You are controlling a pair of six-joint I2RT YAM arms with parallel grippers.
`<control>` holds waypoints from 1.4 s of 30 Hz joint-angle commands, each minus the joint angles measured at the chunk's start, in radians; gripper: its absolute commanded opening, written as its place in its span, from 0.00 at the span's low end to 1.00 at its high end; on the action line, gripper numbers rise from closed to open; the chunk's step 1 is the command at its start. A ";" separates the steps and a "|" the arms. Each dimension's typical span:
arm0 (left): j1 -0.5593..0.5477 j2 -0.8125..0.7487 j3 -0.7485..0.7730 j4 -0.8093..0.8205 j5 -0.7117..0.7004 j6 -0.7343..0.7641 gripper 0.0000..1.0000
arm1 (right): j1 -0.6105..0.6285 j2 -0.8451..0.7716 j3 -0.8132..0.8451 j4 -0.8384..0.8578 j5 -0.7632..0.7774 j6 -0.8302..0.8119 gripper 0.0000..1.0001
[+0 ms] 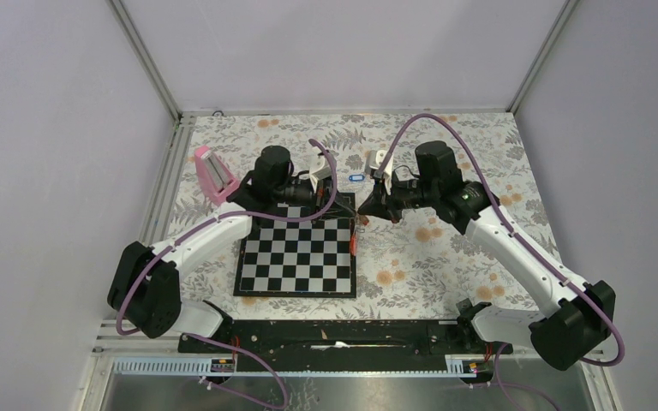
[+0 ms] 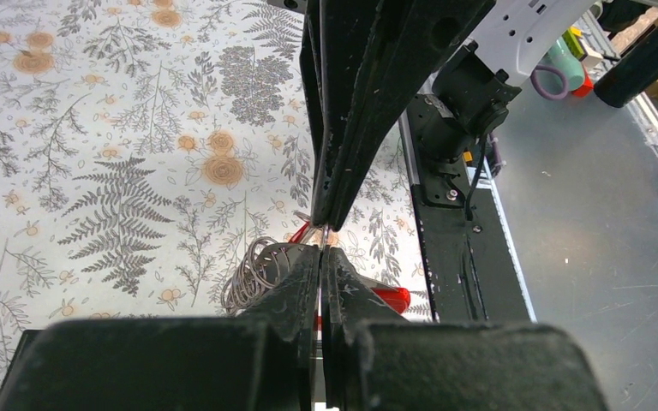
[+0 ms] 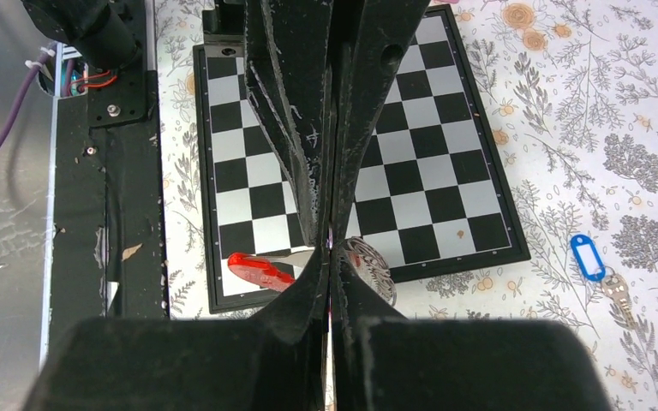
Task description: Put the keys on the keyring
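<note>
My two grippers meet tip to tip over the chessboard's (image 1: 296, 257) far right corner. The left gripper (image 2: 322, 249) is shut on the keyring's coiled wire ring (image 2: 253, 272). The ring's white-and-red fob (image 3: 257, 269) dangles below the pinch point. My right gripper (image 3: 332, 249) is shut too, its tips against the left gripper's. A small red bit with a metal sliver (image 2: 302, 229) sits beside its tips; whether it is pinched is hidden. The blue-tagged key (image 3: 588, 256) lies flat on the floral cloth beyond the board, also seen from above as the blue key (image 1: 355, 178).
A pink wedge block (image 1: 214, 174) stands at the board's far left corner, beside the left arm. The black base rail (image 1: 334, 336) runs along the near edge. Metal frame posts border the table at left and right.
</note>
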 commanded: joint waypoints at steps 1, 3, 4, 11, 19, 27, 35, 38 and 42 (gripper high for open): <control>-0.002 -0.032 0.015 0.046 -0.015 0.065 0.02 | 0.000 0.000 0.079 -0.053 0.029 -0.065 0.00; -0.002 -0.029 0.021 0.023 -0.017 0.103 0.12 | 0.001 0.014 0.102 -0.093 0.045 -0.078 0.00; -0.002 -0.027 0.023 0.016 -0.017 0.119 0.16 | 0.001 0.019 0.112 -0.108 0.052 -0.082 0.00; -0.002 -0.014 0.080 -0.079 -0.008 0.257 0.33 | 0.013 0.050 0.160 -0.197 0.107 -0.104 0.00; -0.012 0.012 0.128 -0.122 0.021 0.327 0.35 | 0.024 0.084 0.211 -0.260 0.119 -0.101 0.00; -0.022 0.036 0.134 -0.099 0.029 0.363 0.30 | 0.026 0.071 0.200 -0.241 0.084 -0.086 0.00; -0.030 0.052 0.138 -0.080 0.042 0.359 0.27 | 0.026 0.063 0.187 -0.229 0.080 -0.081 0.00; -0.033 0.055 0.133 -0.064 0.044 0.352 0.22 | 0.025 0.061 0.182 -0.226 0.079 -0.081 0.00; -0.035 0.056 0.125 -0.047 0.047 0.340 0.18 | 0.025 0.054 0.177 -0.218 0.079 -0.078 0.00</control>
